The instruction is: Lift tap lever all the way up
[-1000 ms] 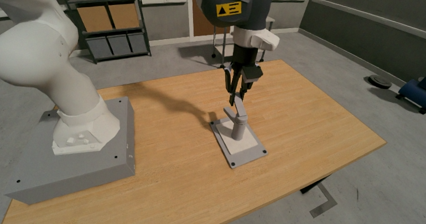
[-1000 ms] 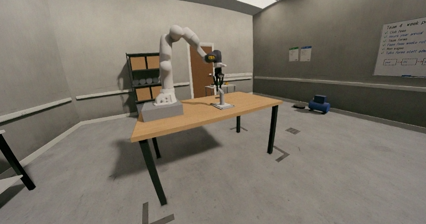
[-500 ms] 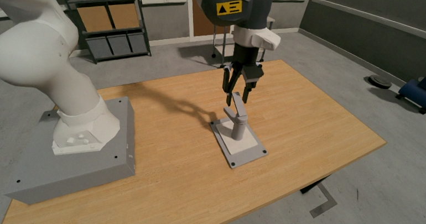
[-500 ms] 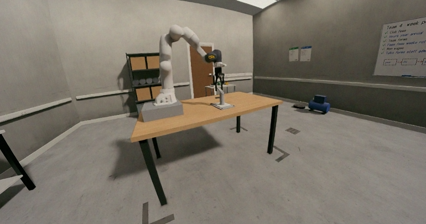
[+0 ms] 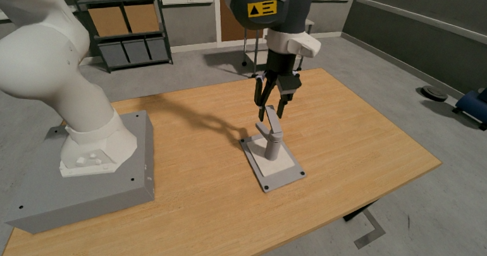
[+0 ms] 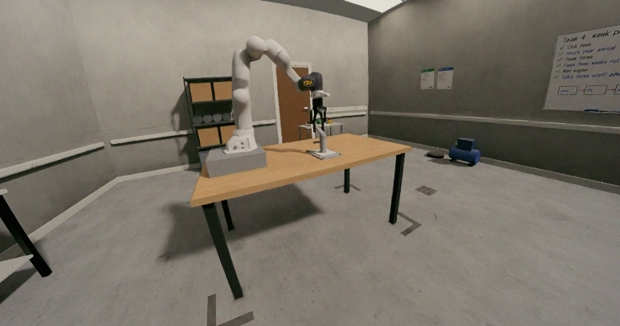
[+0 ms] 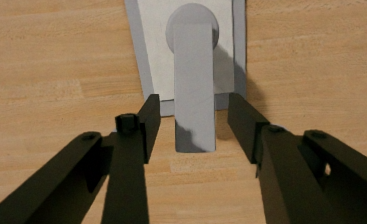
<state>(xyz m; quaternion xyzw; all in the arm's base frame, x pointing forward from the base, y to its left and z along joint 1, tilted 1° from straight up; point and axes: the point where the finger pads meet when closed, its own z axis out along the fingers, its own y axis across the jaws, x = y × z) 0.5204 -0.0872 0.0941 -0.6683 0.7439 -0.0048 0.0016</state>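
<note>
A grey tap (image 5: pixel 272 141) stands on a grey base plate (image 5: pixel 271 160) on the wooden table. Its flat lever (image 5: pixel 273 119) is tilted steeply upward; its tip points up and out over the spout (image 5: pixel 262 128). In the wrist view the lever (image 7: pixel 194 87) runs down the middle between my two black fingers. My gripper (image 5: pixel 271 112) hangs straight above the tap with its fingers on either side of the lever's tip. The gripper (image 7: pixel 194 127) is open, with a clear gap between each finger and the lever. The tap also shows small in the exterior view (image 6: pixel 321 141).
My arm's grey pedestal (image 5: pixel 85 179) takes up the table's left part. A shelf unit (image 5: pixel 124 22) and a small cart (image 5: pixel 255 54) stand behind the table. A blue compressor (image 6: pixel 464 150) sits on the floor by the right wall.
</note>
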